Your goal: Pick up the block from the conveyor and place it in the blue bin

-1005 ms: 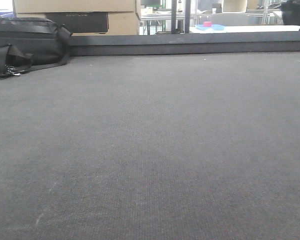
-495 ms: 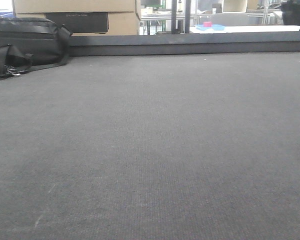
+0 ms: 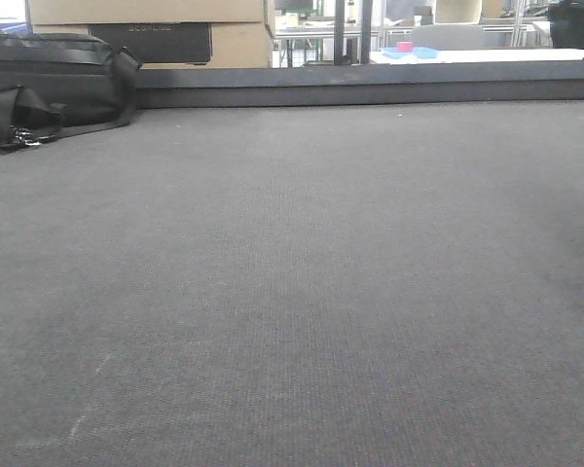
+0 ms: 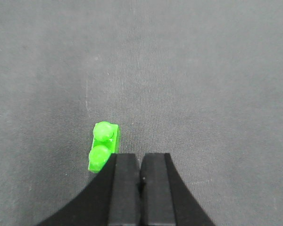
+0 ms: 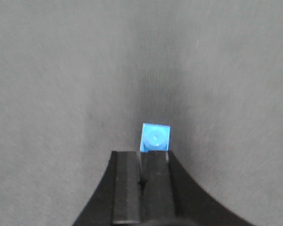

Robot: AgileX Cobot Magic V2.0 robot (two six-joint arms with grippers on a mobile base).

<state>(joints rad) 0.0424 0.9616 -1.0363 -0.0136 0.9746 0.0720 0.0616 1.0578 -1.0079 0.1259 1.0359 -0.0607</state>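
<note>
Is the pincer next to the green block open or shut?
Shut. The left pincer has its black fingers touching; the green block lies beside them, not between.

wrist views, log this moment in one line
left gripper: shut, green block on conveyor beside it | right gripper: shut, blue block at tips, grip unclear

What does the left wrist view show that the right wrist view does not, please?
Only the left wrist view: a green block lying beside the left gripper. Only the right wrist view: a blue block just beyond the right gripper. Both: jaws shut over the grey conveyor.
</note>
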